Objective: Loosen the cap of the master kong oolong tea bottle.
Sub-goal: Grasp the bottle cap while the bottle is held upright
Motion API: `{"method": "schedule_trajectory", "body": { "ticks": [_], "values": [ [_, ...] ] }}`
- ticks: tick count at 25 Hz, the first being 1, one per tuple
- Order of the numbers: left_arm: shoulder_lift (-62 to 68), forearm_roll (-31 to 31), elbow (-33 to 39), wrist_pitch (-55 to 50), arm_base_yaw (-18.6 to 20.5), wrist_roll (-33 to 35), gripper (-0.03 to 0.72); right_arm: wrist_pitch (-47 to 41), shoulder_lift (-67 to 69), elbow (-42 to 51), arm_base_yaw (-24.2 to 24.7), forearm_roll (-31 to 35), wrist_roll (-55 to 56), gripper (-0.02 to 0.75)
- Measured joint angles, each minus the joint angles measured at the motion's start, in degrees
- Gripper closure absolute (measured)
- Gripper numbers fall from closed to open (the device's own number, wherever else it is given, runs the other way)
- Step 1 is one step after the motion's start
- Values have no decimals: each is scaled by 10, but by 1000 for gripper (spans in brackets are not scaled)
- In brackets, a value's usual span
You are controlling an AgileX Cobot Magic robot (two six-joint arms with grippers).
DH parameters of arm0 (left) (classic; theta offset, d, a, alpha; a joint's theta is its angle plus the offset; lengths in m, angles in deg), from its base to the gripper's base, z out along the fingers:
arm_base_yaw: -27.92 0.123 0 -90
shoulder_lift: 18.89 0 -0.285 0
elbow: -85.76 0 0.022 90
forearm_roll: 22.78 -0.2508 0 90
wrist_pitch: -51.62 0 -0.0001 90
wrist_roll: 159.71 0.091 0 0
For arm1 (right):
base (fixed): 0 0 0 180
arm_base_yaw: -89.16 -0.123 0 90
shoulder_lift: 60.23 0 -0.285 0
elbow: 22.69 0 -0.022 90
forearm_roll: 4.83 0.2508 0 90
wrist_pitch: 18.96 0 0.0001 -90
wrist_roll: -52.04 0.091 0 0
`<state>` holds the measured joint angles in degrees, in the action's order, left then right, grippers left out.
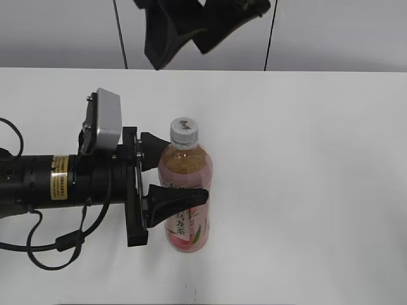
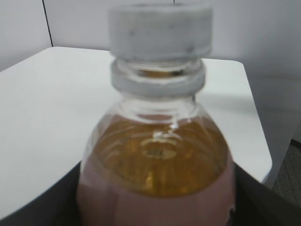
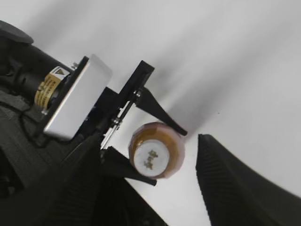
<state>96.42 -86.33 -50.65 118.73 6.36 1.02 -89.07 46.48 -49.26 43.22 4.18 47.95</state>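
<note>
The master kong oolong tea bottle [image 1: 186, 197] stands upright on the white table, with pale amber tea and a pink label. Its white cap [image 1: 184, 129] is screwed on top. My left gripper [image 1: 184, 170] reaches in from the left and is shut on the bottle's body, one black finger on each side. In the left wrist view the cap [image 2: 160, 30] and bottle [image 2: 155, 165] fill the frame. My right gripper [image 1: 180, 54] hangs open well above the bottle. From the right wrist view the cap [image 3: 150, 159] lies between the fingers [image 3: 225, 179], untouched.
The white table [image 1: 305, 159] stretches to the right of the bottle with nothing on it. The left arm's black cables [image 1: 57, 244] lie at the table's front left. A pale wall stands behind the table's far edge.
</note>
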Motion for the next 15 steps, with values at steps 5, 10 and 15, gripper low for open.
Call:
{"method": "schedule_trajectory", "body": {
  "ticks": [5, 10, 15],
  "values": [
    [0, 0, 0, 0, 0, 0, 225, 0, -13, 56, 0, 19, 47, 270],
    [0, 0, 0, 0, 0, 0, 225, 0, -13, 80, 0, 22, 65, 356],
    [0, 0, 0, 0, 0, 0, 225, 0, -13, 81, 0, 26, 67, 404]
  ]
}}
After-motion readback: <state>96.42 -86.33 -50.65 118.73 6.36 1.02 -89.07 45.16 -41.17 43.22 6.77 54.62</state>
